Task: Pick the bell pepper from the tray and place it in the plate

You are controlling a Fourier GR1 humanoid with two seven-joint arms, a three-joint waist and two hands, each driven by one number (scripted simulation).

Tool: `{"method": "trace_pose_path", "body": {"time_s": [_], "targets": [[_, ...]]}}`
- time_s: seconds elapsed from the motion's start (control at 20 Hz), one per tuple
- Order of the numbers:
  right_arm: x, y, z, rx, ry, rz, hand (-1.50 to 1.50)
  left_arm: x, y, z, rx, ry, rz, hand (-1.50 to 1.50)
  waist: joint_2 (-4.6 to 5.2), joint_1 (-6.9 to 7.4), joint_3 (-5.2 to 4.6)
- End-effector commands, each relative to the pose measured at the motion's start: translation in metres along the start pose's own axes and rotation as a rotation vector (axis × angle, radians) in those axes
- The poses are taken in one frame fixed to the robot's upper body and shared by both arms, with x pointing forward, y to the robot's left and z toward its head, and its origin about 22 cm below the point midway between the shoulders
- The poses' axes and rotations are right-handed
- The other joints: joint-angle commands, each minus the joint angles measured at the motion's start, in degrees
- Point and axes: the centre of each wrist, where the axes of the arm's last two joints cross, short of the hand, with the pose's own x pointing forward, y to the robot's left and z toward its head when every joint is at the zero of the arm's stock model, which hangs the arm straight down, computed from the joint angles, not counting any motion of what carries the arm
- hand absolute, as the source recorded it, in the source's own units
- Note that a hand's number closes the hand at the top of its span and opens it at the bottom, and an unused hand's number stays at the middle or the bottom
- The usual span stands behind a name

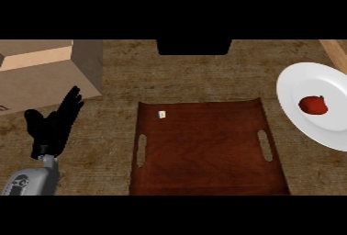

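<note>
Bell pepper (313, 105) on plate (298, 82), well apart from left hand (53, 125).

I see a mottled brown counter (203, 78) filling the view, worn-looking and evenly lit; a cardboard box (47, 69) sits on it at the far left; a dark rectangular gap (194, 47) cuts the far edge; a pale wooden strip (335, 53) crosses the far right corner.

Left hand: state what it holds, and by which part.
Nothing. The left hand rests open, fingers straight, beside the tray; the bell pepper lies on the plate.
</note>
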Motion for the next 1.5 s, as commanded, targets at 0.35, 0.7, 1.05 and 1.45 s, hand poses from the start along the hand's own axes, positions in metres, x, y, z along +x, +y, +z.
{"method": "trace_pose_path", "body": {"time_s": [0.35, 0.7, 1.05, 1.45], "targets": [[-0.014, -0.048, 0.039, 0.062, 0.06, -0.223, -1.5, 0.01, 0.004, -0.001, -0.019, -0.008, -0.005, 0.0, 0.33, 0.8, 0.11], [-0.021, -0.065, 0.057, 0.032, 0.05, -0.192, -1.5, 0.02, -0.021, -0.013, -0.018, -0.023, 0.008, 0.0, 0.69, 1.48, 0.24], [-0.018, -0.085, 0.071, -0.023, 0.046, -0.17, -1.5, 0.03, -0.007, -0.009, -0.025, -0.044, 0.0, 0.0, 0.77, 1.84, 0.32], [-0.023, -0.096, 0.094, -0.009, 0.133, -0.085, -1.5, 0.016, -0.002, -0.013, -0.035, -0.027, 0.003, 0.0, 1.05, 2.1, 0.41]]}}
